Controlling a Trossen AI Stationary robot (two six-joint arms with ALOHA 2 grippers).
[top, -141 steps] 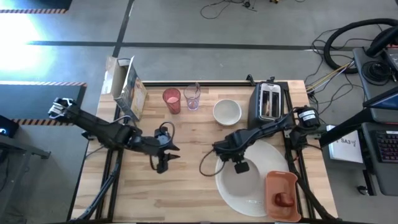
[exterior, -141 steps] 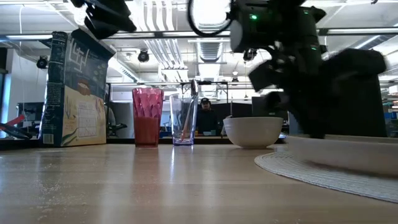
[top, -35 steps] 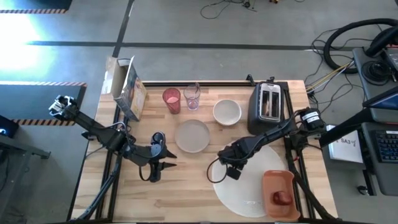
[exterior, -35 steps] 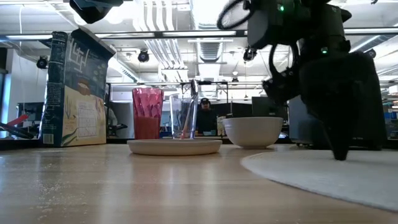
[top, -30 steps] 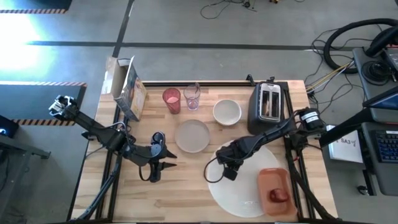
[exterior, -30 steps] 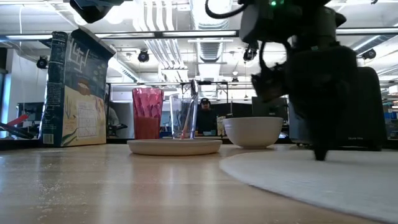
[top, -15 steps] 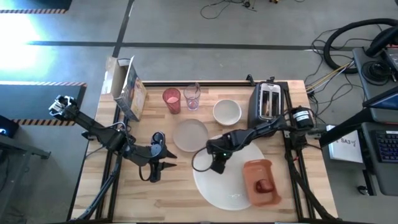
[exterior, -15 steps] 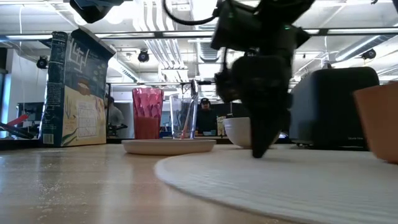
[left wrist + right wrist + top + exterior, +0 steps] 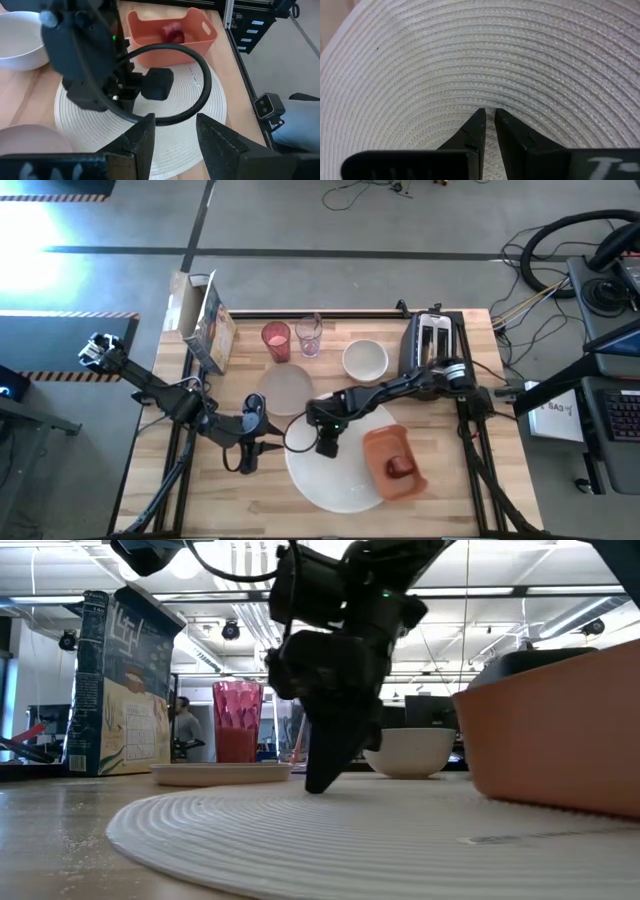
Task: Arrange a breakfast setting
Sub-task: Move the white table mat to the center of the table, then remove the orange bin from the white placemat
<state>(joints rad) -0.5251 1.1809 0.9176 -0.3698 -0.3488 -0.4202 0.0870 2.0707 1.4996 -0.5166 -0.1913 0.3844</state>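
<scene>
Right gripper (image 9: 325, 444) had its fingers pressed almost together, tips planted on the white woven mat (image 9: 335, 485), just left of the mat's centre. I judged it was pressing down on the weave rather than pinching anything. Left gripper (image 9: 250, 455) hung just off the mat's left edge, fingers spread, holding nothing.

Tray (image 9: 392, 463) sat on the mat's right half with the red fruit (image 9: 401, 467) inside. Small plate (image 9: 283, 390) was at the mat's far-left rim, touching or overlapping it; couldn't tell which lay on top. Bowl (image 9: 365, 360) and toaster (image 9: 430, 345) stood just beyond the mat's far edge. Tumbler (image 9: 276, 340) and glass (image 9: 309, 336) were further out, past the plate.

Risks as I saw them:
- The hold was friction only. If the tips slipped, the mat would stall or buckle.
- Any jerk on the mat could skid the tray off its right side, or roll the fruit out.
- The mat rim could shove the plate outward into the tumbler and glass, and the glass looked easy to tip.
- The left gripper was close to the mat's edge, so more leftward travel risked arm contact.
- The right arm's cable loop hung low over the mat and could snag.
</scene>
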